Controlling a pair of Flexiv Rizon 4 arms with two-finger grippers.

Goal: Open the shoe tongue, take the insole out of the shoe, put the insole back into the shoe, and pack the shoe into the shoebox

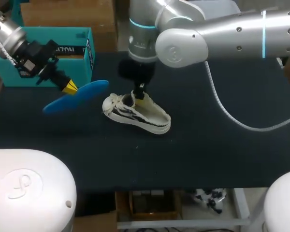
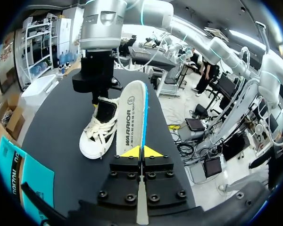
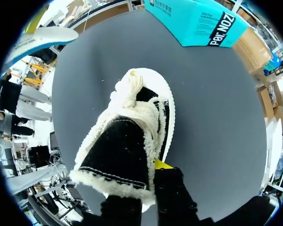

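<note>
Dark table (image 1: 222, 145), teal shoebox (image 1: 82, 46) at its ten o'clock
White, black-streaked shoe (image 1: 145, 118) lies mid-table, fleecy tongue (image 3: 118, 150) folded back; left gripper (image 1: 70, 88) clamps the blue insole (image 1: 84, 94) at the shoe's nine o'clock; right gripper (image 1: 139, 96) sits at the shoe's opening, grip unclear

Right arm (image 1: 232, 34): silver-grey casing, ringed by cyan light bands; white coiled cable (image 1: 226, 112) hung beneath. Left pincer (image 2: 141, 151): black blocks, studded with screws, tipped yellow.
</note>
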